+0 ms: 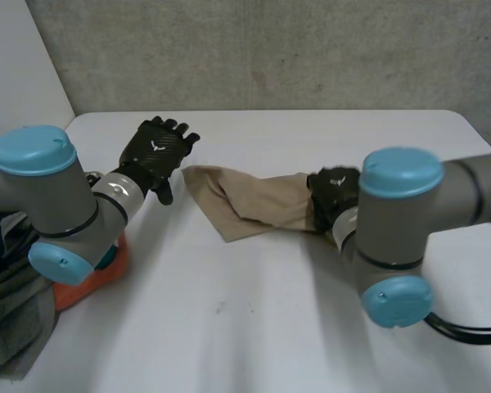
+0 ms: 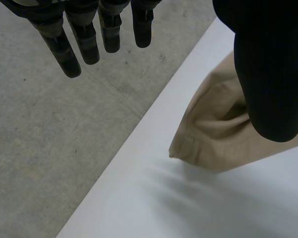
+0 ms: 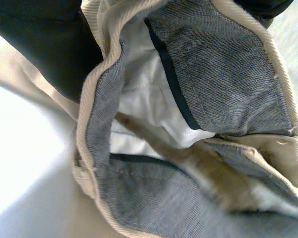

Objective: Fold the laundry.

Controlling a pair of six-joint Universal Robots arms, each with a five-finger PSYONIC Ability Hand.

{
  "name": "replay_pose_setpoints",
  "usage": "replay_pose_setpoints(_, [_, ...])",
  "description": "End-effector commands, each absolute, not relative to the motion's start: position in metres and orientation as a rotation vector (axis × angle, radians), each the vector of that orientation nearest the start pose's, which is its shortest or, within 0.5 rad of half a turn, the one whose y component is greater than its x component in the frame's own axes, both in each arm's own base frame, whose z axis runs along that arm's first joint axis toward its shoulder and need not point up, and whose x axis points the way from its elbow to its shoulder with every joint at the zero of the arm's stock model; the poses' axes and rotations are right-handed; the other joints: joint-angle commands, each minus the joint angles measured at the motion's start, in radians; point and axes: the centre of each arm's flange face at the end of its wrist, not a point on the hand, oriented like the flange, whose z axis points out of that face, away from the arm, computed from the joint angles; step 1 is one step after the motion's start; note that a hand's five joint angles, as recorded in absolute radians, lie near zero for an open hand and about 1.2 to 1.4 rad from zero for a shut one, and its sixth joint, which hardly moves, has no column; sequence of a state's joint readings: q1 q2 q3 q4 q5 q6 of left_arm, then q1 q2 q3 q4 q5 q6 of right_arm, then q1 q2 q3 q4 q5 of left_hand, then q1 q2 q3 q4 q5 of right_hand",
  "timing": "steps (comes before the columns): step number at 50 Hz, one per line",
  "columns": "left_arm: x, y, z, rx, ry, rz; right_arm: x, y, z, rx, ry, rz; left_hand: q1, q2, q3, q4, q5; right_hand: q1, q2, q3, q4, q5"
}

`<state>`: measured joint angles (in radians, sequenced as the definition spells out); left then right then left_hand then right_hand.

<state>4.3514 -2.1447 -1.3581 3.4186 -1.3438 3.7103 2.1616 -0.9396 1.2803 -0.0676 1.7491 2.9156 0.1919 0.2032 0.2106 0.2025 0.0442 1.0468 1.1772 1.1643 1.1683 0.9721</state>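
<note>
A tan garment (image 1: 254,205) lies crumpled in the middle of the white table (image 1: 229,327), its left end folded to a point. My right hand (image 1: 334,192) is at the garment's right end. In the right wrist view the grey-lined waistband (image 3: 188,99) runs between the hand's thumb (image 3: 39,44) and its fingers, so the hand is shut on it. My left hand (image 1: 155,151) hovers open above the table, left of the garment and apart from it. Its straight fingers (image 2: 69,44) and thumb (image 2: 268,74) hold nothing, and the garment's folded end (image 2: 213,134) lies below the thumb.
An orange object (image 1: 98,274) sits at the table's left edge under my left arm. A grey heap of cloth (image 1: 12,319) lies beside it. Concrete floor (image 2: 49,139) lies past the table edge.
</note>
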Motion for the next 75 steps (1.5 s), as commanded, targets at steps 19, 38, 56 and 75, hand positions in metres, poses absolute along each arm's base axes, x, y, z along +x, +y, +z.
replay_pose_setpoints(19, [-0.324,-0.331,0.145,1.166,2.244,-2.175,0.289,-0.203,0.293,-1.235,2.091,-2.057,0.625,0.614,0.607,0.615,0.599,0.349,0.219,0.232,0.228,0.250])
replay_pose_setpoints(38, [-0.274,-0.261,0.334,0.787,1.806,-2.537,0.258,-0.235,0.339,-1.264,2.099,-2.312,1.204,1.193,1.186,1.194,1.178,0.349,0.219,0.232,0.228,0.250])
replay_pose_setpoints(56, [-0.272,-0.244,0.293,0.987,2.011,-2.210,0.266,-0.280,0.294,-1.357,2.142,-2.085,1.204,1.193,1.186,1.194,1.178,0.349,0.219,0.232,0.228,0.250])
replay_pose_setpoints(75, [-0.321,-0.336,0.441,0.301,0.908,-2.799,0.316,-0.373,0.392,-0.693,0.978,-3.052,1.204,1.193,1.186,1.194,1.178,0.349,0.219,0.232,0.228,0.250])
